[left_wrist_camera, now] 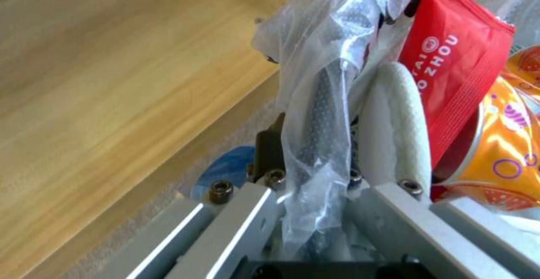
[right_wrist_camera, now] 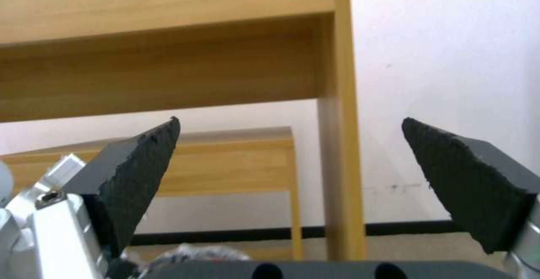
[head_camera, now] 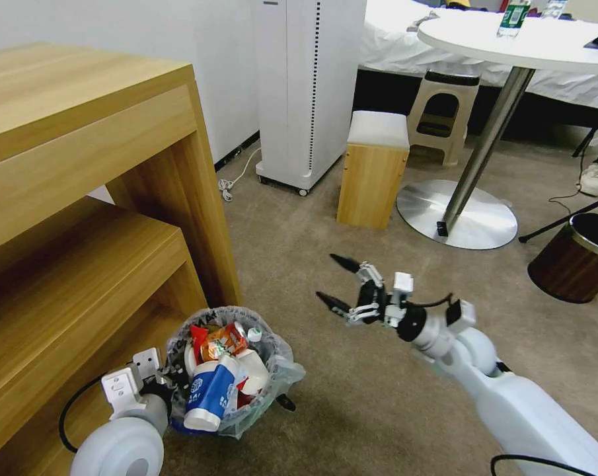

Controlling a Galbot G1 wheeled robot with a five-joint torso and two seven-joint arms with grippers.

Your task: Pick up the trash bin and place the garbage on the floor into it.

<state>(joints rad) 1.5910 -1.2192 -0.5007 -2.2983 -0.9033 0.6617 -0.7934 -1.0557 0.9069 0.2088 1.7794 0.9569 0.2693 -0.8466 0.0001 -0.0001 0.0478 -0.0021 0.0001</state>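
Gripping the bag-lined rim, the left gripper (head_camera: 166, 383) is pinched onto the trash bin (head_camera: 229, 370) at the lower left of the head view, beside the wooden shelf unit (head_camera: 80, 218). The bin is being crowded to overflowing (blue-white cup (head_camera: 209, 393), orange can (head_camera: 223, 338), red wrapper (left_wrist_camera: 455, 63)). Right gripper (head_camera: 338, 284) is being held spread and empty at frame centre above the carpet (head_camera: 351, 396). Tilting could be spilling litter, since only thin plastic and rim are being held.

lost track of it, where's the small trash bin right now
In the head view the trash bin sits low on the robot's left beside the wooden shelf, its rim pinched by the left hand.
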